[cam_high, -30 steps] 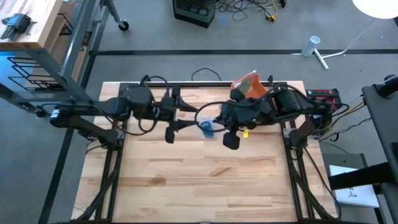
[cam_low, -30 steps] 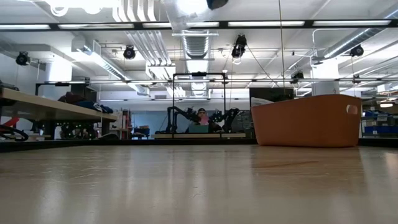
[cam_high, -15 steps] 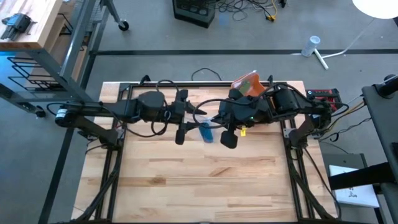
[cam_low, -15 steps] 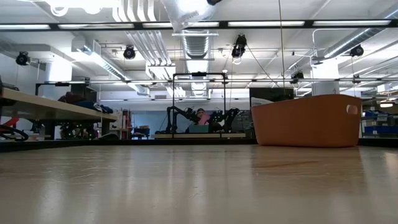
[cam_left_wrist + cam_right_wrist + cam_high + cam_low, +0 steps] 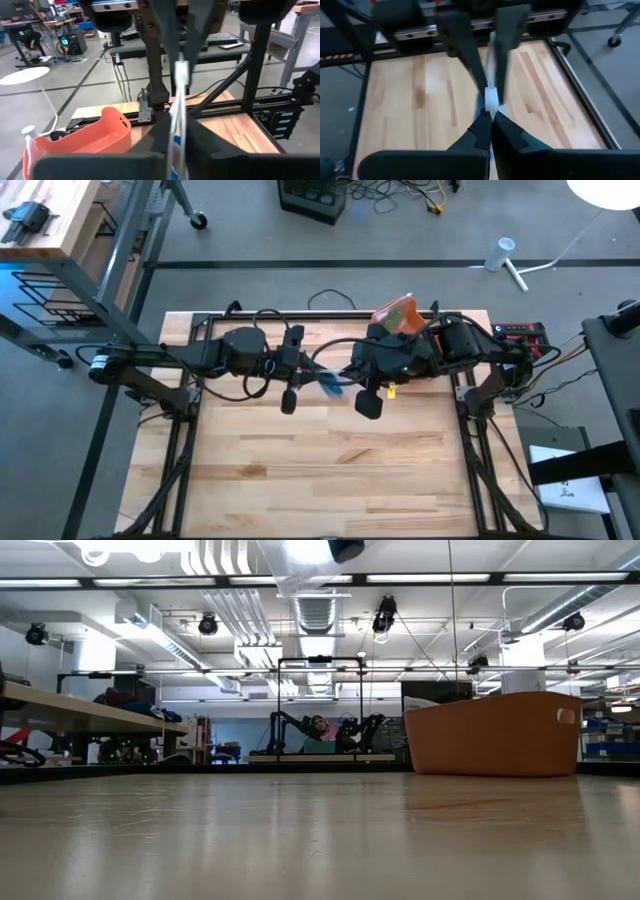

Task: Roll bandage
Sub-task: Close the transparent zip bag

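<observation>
Bandage (image 5: 331,386) hangs in the air between the two hands, above the wooden surface (image 5: 330,470). The left hand (image 5: 312,378) has just moved in and pinched nearly shut on one end of it; a moment ago its fingers were spread wide. The right hand (image 5: 347,381) is clamped tight on the other end. So both hands now seem to hold it (rolling can likely start). The blue part hangs down from between the hands, at a slant. An orange bin (image 5: 397,316) sits behind the right hand.
</observation>
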Available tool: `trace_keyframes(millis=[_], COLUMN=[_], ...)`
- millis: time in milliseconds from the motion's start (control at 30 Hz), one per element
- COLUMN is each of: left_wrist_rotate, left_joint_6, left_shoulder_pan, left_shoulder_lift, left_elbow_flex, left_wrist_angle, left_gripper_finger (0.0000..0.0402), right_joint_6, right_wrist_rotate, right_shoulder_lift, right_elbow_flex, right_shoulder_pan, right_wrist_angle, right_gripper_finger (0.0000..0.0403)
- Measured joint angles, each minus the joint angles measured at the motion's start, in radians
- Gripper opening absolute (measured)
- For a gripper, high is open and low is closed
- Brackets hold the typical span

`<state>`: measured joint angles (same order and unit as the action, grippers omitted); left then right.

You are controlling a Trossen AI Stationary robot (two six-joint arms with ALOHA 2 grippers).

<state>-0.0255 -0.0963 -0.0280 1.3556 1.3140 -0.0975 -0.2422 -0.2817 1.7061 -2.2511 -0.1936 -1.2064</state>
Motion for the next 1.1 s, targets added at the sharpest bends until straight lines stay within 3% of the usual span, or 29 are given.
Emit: trace_keyframes(millis=[100, 467, 1100], left_wrist_rotate=[-0.01, -0.011, -0.011], left_joint_6=[0.018, 0.031, 0.036], left_shoulder_pan=[0.0, 0.0, 0.0], left_shoulder_lift=[0.0, -0.049, -0.053], left_elbow_flex=[0.0, 0.0, 0.0], left_wrist_angle=[0.0, -0.019, -0.017], left_gripper_finger=[0.0006, 0.0001, 0.0], right_joint_6=[-0.01, -0.027, 0.007], right_wrist_rotate=[-0.007, -0.008, -0.037], right_shoulder_lift=[0.0, -0.029, 0.016], right_elbow_flex=[0.0, -0.053, -0.048], right_shoulder_pan=[0.0, -0.006, -0.002], right_wrist_angle=[0.005, 0.02, 0.091], right_gripper_finger=[0.0001, 0.0054, 0.0023])
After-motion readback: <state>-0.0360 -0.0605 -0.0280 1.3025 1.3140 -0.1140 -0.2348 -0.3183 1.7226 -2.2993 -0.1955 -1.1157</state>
